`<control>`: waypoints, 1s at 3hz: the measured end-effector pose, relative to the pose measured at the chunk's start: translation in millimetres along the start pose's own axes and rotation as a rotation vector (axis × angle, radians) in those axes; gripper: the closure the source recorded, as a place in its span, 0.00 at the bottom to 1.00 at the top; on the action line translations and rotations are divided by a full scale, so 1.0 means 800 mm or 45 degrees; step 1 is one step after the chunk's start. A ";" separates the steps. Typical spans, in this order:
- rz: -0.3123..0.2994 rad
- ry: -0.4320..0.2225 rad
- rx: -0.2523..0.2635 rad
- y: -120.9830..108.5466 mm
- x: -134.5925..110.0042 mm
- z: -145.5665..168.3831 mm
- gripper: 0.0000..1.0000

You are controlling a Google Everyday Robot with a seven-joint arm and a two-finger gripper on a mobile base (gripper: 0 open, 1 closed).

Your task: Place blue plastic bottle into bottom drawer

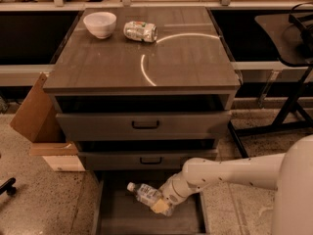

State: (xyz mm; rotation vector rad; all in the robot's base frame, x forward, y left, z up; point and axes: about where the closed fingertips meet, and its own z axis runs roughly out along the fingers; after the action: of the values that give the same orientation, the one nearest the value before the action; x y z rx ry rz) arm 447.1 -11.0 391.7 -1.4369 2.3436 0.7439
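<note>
The clear bottle (pixel 145 194) is held tilted by its base in the gripper (pixel 163 205), cap raised leftward, above the dark flat floor of the pulled-out bottom drawer (pixel 122 222)

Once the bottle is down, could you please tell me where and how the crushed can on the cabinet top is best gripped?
I would grip the crushed can across its middle, coming from above: it lies on its side, ends pointing left and right, apart from the bowl. The gripper is down over the bottom drawer, holding the clear plastic bottle.
</note>
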 end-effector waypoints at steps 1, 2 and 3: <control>0.010 0.015 0.031 -0.019 0.023 0.017 1.00; 0.028 -0.031 0.024 -0.037 0.043 0.035 1.00; 0.048 -0.081 0.000 -0.058 0.060 0.057 1.00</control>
State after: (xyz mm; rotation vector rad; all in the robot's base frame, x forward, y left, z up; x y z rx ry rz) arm 465.6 -37.6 317.9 -1.3524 2.3288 0.7879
